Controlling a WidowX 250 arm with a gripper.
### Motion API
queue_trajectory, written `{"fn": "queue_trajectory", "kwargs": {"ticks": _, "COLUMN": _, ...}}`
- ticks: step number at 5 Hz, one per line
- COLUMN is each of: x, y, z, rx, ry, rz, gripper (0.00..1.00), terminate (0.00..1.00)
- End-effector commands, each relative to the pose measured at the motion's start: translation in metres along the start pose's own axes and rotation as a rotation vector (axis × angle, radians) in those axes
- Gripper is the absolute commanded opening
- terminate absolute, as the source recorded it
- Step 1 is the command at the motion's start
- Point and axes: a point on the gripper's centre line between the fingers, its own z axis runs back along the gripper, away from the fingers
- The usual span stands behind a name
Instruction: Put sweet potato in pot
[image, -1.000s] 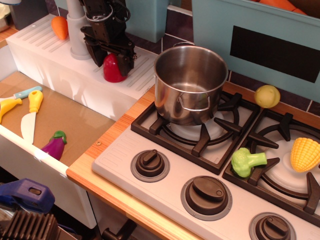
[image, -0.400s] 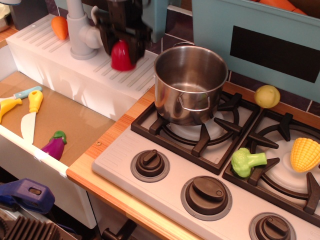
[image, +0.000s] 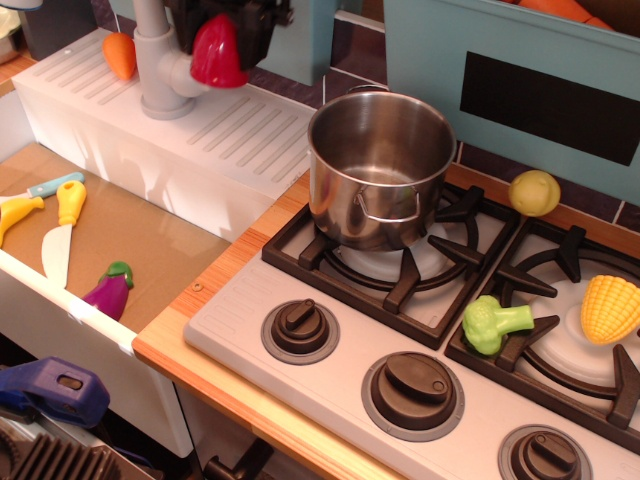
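Observation:
The sweet potato (image: 218, 51) is a glossy red cone-shaped toy. My gripper (image: 222, 38) is shut on it and holds it up in the air at the top of the view, above the white ribbed drainboard (image: 230, 125). The black fingers are mostly cut off by the top edge. The pot (image: 378, 165) is a shiny steel pot with wire handles, standing empty on the left burner of the stove, to the right of and below the sweet potato.
A grey faucet post (image: 160, 70) stands just left of the gripper, an orange carrot toy (image: 119, 54) behind it. A yellow ball (image: 534, 192), green broccoli (image: 490, 322) and corn (image: 610, 308) sit on the stove. Toy knives (image: 62, 225) and an eggplant (image: 108, 288) lie in the sink.
The gripper closed on the sweet potato at the drainboard and lifted it up, now higher and slightly left of where it was 0.4 s ago.

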Motion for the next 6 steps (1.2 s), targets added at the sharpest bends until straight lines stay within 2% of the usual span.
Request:
{"fn": "queue_trajectory", "kwargs": {"ticks": 1, "x": 0.004, "y": -0.029, "z": 0.055, "rx": 0.033, "ry": -0.077, "rz": 0.073, "gripper": 0.00, "terminate": 0.00}}
{"fn": "queue_trajectory", "kwargs": {"ticks": 2, "x": -0.009, "y": -0.038, "z": 0.051, "rx": 0.015, "ry": -0.103, "rz": 0.125, "gripper": 0.00, "terminate": 0.00}}
{"fn": "queue_trajectory", "kwargs": {"ticks": 3, "x": -0.020, "y": -0.047, "z": 0.052, "rx": -0.024, "ry": -0.103, "rz": 0.174, "gripper": 0.00, "terminate": 0.00}}
{"fn": "queue_trajectory", "kwargs": {"ticks": 6, "x": -0.026, "y": -0.097, "z": 0.050, "rx": -0.146, "ry": -0.107, "rz": 0.273, "gripper": 0.00, "terminate": 0.00}}
